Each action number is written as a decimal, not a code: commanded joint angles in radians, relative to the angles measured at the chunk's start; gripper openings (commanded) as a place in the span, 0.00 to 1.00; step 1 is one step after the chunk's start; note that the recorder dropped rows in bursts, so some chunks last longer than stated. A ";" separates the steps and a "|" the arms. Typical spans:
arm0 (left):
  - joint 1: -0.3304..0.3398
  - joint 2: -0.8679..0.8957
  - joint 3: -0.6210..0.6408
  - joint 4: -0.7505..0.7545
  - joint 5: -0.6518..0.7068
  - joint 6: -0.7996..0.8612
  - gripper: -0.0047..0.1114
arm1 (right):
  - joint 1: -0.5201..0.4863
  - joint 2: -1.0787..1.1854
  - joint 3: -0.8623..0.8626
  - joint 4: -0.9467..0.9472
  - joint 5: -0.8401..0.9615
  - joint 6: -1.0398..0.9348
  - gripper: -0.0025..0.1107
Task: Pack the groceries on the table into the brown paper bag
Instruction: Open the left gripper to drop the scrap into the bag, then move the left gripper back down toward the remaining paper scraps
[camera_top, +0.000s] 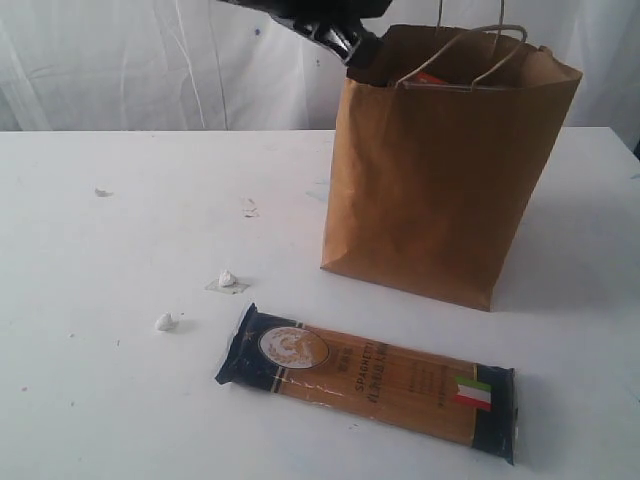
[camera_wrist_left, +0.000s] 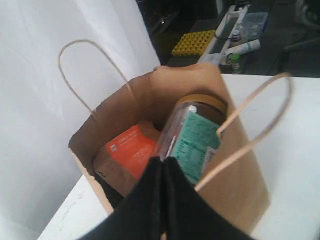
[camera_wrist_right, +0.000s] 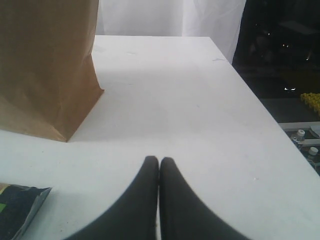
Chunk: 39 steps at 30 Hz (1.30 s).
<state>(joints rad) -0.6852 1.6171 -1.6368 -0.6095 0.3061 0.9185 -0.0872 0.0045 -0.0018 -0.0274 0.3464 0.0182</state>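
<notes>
1. Exterior view: you are seeing the brown paper bag (camera_top: 450, 180) standing upright on the table (camera_top: 120, 230), with the left gripper (camera_top: 347, 42) hanging at its open rim. The spaghetti pack (camera_top: 370, 382) is lying flat in front of the bag, well apart from that gripper.
2. Left wrist view: the bag is holding a clear jar (camera_wrist_left: 192, 135) with a teal label, and the orange-labelled pouch (camera_wrist_left: 131, 148) is sitting beside it. The left fingers are nearly together, pinching the bag's rim, next to the jar.
3. Right wrist view: the right gripper (camera_wrist_right: 159, 161) is hovering over the table, its fingers pressing together and gripping nothing. The bag is standing near; a corner of the spaghetti pack is showing close to the fingers.
</notes>
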 joint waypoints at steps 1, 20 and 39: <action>-0.003 -0.131 -0.003 0.001 0.256 -0.007 0.04 | -0.003 -0.004 0.002 -0.003 -0.004 0.003 0.02; 0.130 -0.444 0.343 0.573 0.234 -0.577 0.04 | -0.003 -0.004 0.002 -0.003 -0.004 0.003 0.02; 0.224 -0.669 0.847 0.575 0.085 -0.624 0.04 | -0.003 -0.004 0.002 -0.003 -0.004 0.003 0.02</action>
<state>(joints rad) -0.4653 0.9572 -0.8187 -0.0324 0.3922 0.2984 -0.0872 0.0045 -0.0018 -0.0274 0.3464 0.0182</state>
